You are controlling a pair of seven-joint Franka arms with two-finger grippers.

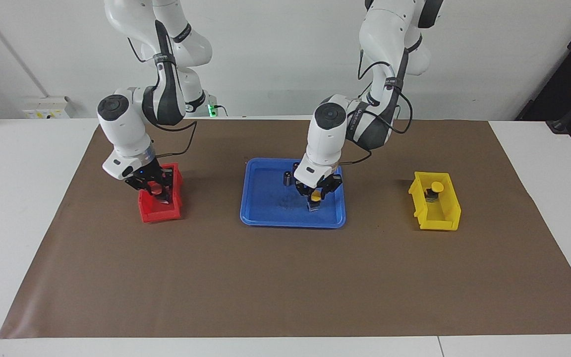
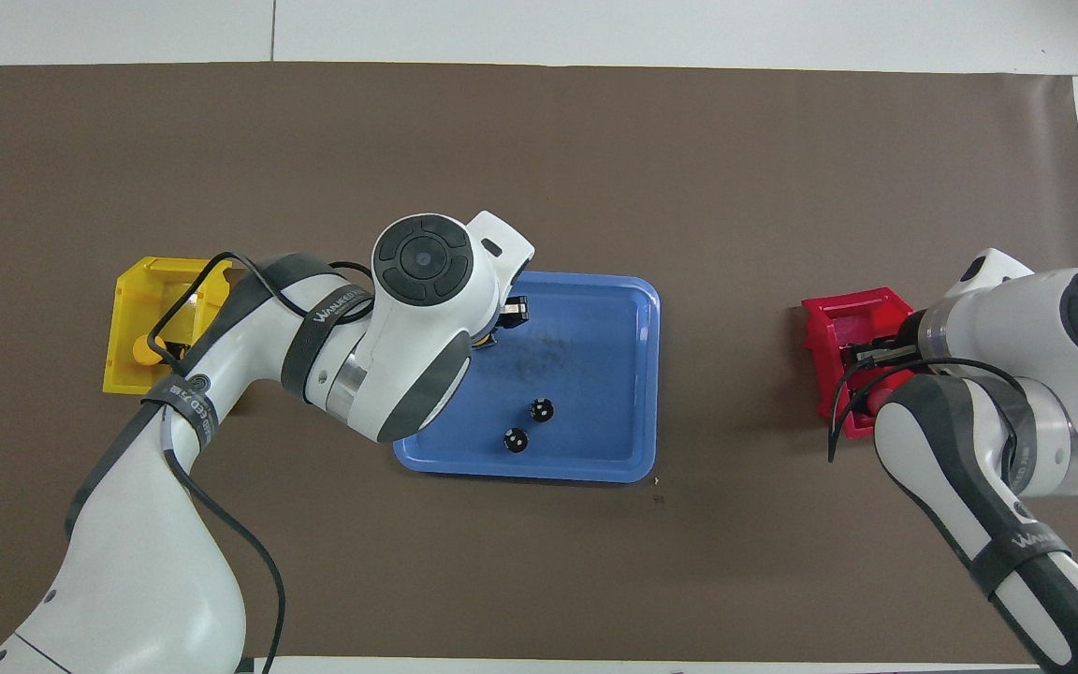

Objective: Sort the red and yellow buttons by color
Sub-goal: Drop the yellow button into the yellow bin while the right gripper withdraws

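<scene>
Left gripper (image 1: 316, 194) closing on yellow button (image 1: 315, 198) in blue tray (image 1: 265, 218), 3 o'clock edge. Right gripper (image 1: 156, 187) holds red button (image 1: 155, 187) over red bin (image 1: 160, 212). Buttons small, light, hard — cap slippery, grip boxy base.

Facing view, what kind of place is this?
Likely a robotics lab: two white arms, a brown mat over a white table, and a blue tray between colour-coded red bin and yellow bin.

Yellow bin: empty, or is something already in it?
Not empty. The yellow bin already holds one yellow button, standing upright, cap up, at its end nearer the robots.
</scene>
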